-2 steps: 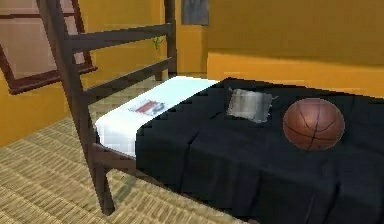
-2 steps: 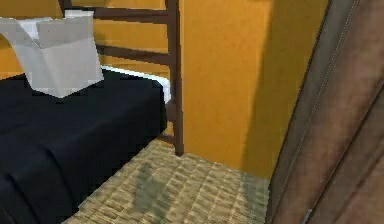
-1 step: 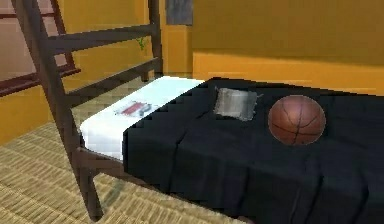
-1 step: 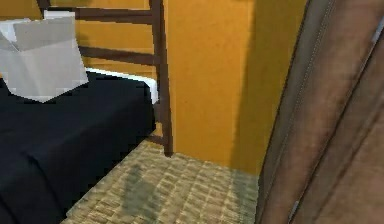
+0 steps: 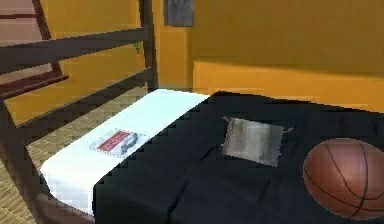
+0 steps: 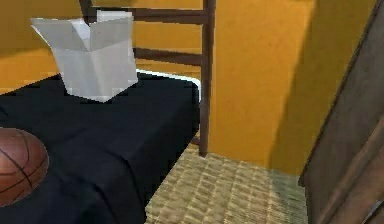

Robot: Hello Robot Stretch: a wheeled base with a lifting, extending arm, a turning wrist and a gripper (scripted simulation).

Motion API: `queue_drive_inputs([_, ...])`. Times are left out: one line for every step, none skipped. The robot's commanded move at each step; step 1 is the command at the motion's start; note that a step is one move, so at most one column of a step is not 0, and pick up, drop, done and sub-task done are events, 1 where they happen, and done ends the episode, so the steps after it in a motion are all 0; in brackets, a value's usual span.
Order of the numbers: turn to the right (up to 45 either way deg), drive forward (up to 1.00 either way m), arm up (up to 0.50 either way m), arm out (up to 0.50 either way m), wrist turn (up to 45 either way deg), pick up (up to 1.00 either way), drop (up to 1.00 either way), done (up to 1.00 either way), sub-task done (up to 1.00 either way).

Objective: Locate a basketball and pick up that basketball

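Claw state cannot be determined from the views supplied, and the same applies to the arm's pose. A bed (image 5: pixel 170 175) is recorded in the forward view, its top mostly black with a white strip along the left side. A small grey pillow (image 5: pixel 251 140) lies on the black part near the middle. A small flat white and red item (image 5: pixel 117 141) lies on the white strip. Dark wooden frame posts (image 5: pixel 150 45) stand at the bed's far left corner, against orange walls.

In the arm side view a white box (image 6: pixel 92 55) with raised flaps stands on the bed. A woven floor (image 6: pixel 220 190) is seen beside the bed, and a dark wooden panel (image 6: pixel 350 130) stands at the right edge.

The basketball (image 5: pixel 345 178) is noted as orange-brown with black seams. It rests on the black part of the bed at the forward view's lower right, just beside the pillow. It is seen again at the arm side view's lower left edge, well apart from the box.
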Motion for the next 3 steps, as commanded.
queue_drive_inputs([-42.0, 0.0, 0.0, 0.0, 0.0, 0.0, 0.0, 0.0, 0.0])
queue_drive_inputs([0.0, 0.0, 0.5, 0.0, 0.0, 0.0, 0.0, 0.0, 0.0])
queue_drive_inputs([0.0, 0.0, 0.38, 0.0, 0.0, 0.0, 0.0, 0.0, 0.0])
